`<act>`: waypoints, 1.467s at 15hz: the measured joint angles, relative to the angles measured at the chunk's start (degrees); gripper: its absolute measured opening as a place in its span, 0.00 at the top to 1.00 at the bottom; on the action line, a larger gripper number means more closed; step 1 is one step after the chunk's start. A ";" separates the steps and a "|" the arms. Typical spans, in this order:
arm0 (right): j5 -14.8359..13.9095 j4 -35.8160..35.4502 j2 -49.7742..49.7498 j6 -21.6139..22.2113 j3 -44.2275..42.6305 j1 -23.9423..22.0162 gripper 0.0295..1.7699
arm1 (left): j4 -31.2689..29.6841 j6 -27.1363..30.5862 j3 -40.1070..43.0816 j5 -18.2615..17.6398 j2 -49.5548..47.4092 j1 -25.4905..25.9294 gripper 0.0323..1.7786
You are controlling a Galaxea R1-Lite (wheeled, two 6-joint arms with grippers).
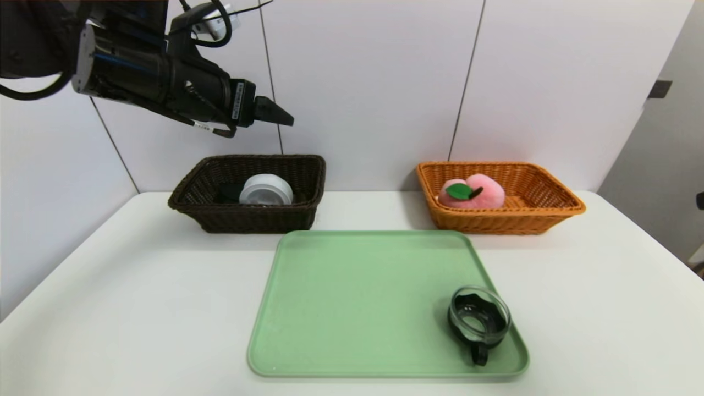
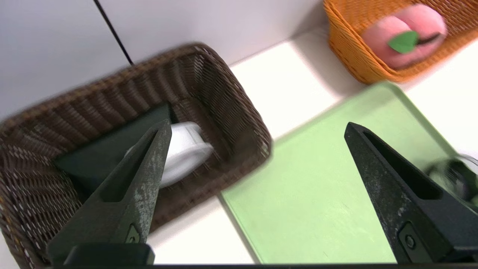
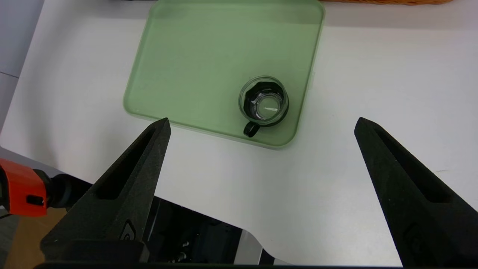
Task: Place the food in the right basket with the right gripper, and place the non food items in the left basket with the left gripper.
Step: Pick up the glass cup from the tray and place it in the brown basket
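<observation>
The glass cup is the one non-food item I see not yet sorted. It sits upright on the green tray, in the near right corner, handle pointing toward me, with nothing touching it. My right gripper hangs over the near edge of the white table, short of the tray, fingers spread wide and empty; from its wrist camera I look down on the cup inside the tray's rim. I judge that arm to be parked, since its job looks finished.

Beyond the tray stand the two baskets, well apart, both near the back wall. The orange basket on the right holds the plush peach, lying against its left end, so the food half looks done to me. The dark brown basket on the left holds the white round container, tilted, resting partly on the black pouch that lies flat on the basket floor.

My left gripper is up in the air above and a little in front of the brown basket, pointing right and slightly down, its fingers wide apart and carrying nothing.

As I read it, two of three non-food items are placed. What remains is for the left gripper to cross to the tray's near right corner, take the cup and carry it to the brown basket.
</observation>
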 joint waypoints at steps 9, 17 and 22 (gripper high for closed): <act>2.21 0.09 5.52 -3.28 -0.39 0.09 0.04 | 1.02 0.18 19.76 -0.27 -16.63 -4.11 0.06; 1.96 2.51 13.96 -4.08 -1.65 4.60 0.04 | -2.73 1.49 36.72 -3.72 -30.93 -6.77 0.05; 1.62 9.12 22.08 -6.92 -5.62 6.28 0.04 | -2.93 2.12 37.68 -3.58 -33.05 -6.81 0.05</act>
